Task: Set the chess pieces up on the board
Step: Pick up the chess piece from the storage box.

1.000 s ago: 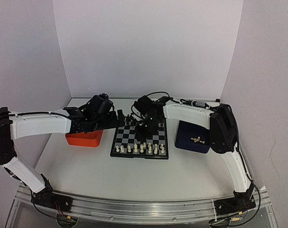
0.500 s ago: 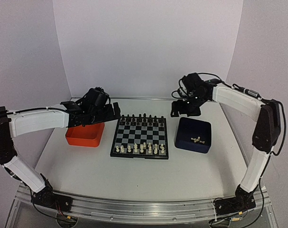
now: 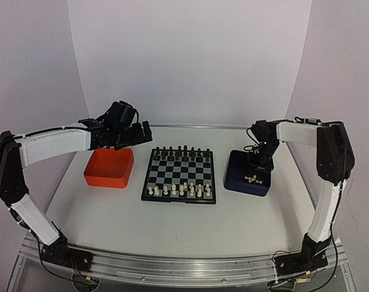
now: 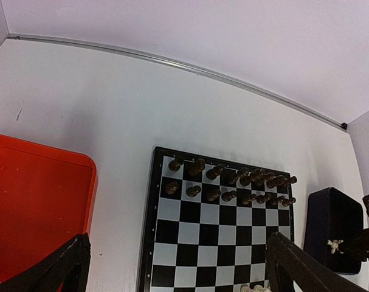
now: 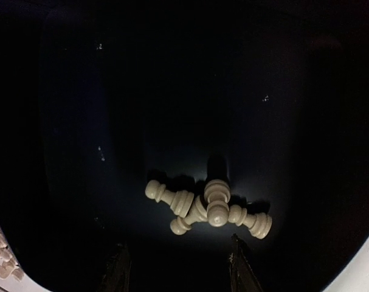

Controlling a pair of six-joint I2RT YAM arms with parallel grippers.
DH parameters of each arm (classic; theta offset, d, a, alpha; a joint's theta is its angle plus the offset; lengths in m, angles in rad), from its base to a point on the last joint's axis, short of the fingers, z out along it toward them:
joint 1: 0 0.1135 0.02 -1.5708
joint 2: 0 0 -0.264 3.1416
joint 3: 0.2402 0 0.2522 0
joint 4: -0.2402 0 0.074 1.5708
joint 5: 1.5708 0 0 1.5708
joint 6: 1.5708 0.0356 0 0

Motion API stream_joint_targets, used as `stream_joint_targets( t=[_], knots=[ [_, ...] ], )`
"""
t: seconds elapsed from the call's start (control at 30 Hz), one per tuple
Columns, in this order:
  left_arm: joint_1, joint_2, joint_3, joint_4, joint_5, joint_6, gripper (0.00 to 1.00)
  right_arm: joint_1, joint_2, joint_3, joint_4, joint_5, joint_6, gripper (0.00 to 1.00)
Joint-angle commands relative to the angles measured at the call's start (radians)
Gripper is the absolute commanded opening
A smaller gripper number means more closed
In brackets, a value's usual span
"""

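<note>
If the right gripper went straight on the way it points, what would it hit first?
Probably the pile of white chess pieces in the blue tray, or its floor beside them; depth unclear.

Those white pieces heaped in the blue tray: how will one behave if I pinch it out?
The chess pieces lie crossed and touching, so lifting one would probably nudge its neighbours. Mostly lying on rounded sides, they may roll across the dark blue tray floor. Small and smooth-looking, one could slip from the right gripper.
</note>
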Motion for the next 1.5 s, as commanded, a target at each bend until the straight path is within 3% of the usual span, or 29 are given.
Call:
stream_joint_targets(
  t=[0.0,0.17,0.3,0.4,0.53,0.9,1.07,1.27,1.47],
  knots=[
    [0.004,-0.013,0.035,-0.034,0.014,-0.001,1.0,-0.009,0.045,0.056,-0.01,0.028,-0.004,0.51],
    [0.004,-0.038,0.012,-0.04,0.016,-0.014,1.0,-0.016,0.071,0.059,-0.011,0.061,-0.007,0.46],
    [0.004,-0.049,0.007,-0.052,0.014,-0.022,1.0,-0.018,0.091,0.068,-0.01,0.077,-0.008,0.3],
    [0.004,-0.051,0.009,-0.063,0.016,-0.025,1.0,-0.019,0.104,0.074,-0.011,0.085,-0.008,0.24],
    [0.004,-0.056,0.008,-0.07,0.014,-0.024,1.0,-0.021,0.102,0.07,-0.011,0.09,0.0,0.01],
    [0.004,-0.079,-0.014,-0.057,0.011,-0.007,1.0,-0.009,-0.085,0.107,-0.018,0.086,-0.042,0.0],
    [0.004,-0.09,-0.029,-0.041,0.008,0.009,1.0,0.092,-0.147,0.16,-0.031,0.068,-0.085,0.0],
    [0.007,-0.097,-0.032,-0.04,0.007,0.03,1.0,0.287,-0.076,0.316,-0.066,0.028,-0.121,0.0],
    [0.016,-0.116,-0.053,-0.04,0.013,0.043,1.0,0.423,0.097,0.532,-0.103,-0.036,-0.151,0.0]
  ],
)
